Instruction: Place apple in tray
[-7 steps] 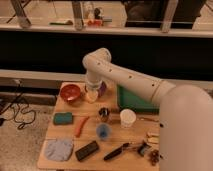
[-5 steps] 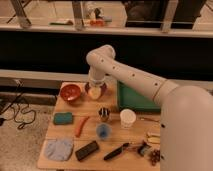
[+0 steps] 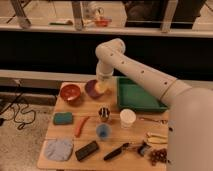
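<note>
The apple (image 3: 102, 88), small and yellow-orange, is held in my gripper (image 3: 102, 86) just above the right edge of the purple bowl (image 3: 91, 90). The gripper hangs down from the white arm (image 3: 125, 62), which reaches in from the lower right. The green tray (image 3: 131, 101) lies on the table right of the gripper, a short gap away, and nothing shows in it. The arm covers the tray's right side.
A red bowl (image 3: 70, 93) stands left of the purple one. In front are a green sponge (image 3: 63, 118), an orange carrot-like thing (image 3: 81, 125), a metal cup (image 3: 104, 113), a white cup (image 3: 127, 118), a blue cup (image 3: 103, 131), a blue cloth (image 3: 59, 149) and dark tools (image 3: 117, 151).
The gripper has risen a little and moved right with the apple, from over the purple bowl toward the tray.
</note>
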Controlling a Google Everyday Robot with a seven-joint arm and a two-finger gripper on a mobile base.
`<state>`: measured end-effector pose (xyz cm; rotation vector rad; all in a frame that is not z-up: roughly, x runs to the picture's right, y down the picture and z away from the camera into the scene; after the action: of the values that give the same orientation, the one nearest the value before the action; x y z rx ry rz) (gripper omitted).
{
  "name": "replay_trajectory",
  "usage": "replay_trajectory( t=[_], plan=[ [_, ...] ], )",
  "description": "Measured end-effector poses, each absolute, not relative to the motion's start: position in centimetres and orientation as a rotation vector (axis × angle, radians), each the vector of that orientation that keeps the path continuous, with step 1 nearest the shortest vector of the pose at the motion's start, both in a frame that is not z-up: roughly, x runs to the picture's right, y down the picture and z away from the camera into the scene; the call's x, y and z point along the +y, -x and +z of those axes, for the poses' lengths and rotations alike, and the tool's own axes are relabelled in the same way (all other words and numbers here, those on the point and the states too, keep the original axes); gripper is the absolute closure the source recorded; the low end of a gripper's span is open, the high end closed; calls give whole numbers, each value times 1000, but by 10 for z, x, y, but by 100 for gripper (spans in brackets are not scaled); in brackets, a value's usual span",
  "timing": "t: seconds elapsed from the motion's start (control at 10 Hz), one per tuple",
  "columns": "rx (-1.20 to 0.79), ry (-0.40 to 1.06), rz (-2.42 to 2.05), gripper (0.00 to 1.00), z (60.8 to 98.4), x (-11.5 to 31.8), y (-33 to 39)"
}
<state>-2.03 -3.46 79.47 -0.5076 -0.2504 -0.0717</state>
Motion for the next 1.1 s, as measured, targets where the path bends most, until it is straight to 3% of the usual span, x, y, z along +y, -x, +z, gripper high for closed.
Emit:
replay_trajectory(
  t=[1.1],
  plan=[
    [-250,492,-50,93,794,-42,20]
  ],
)
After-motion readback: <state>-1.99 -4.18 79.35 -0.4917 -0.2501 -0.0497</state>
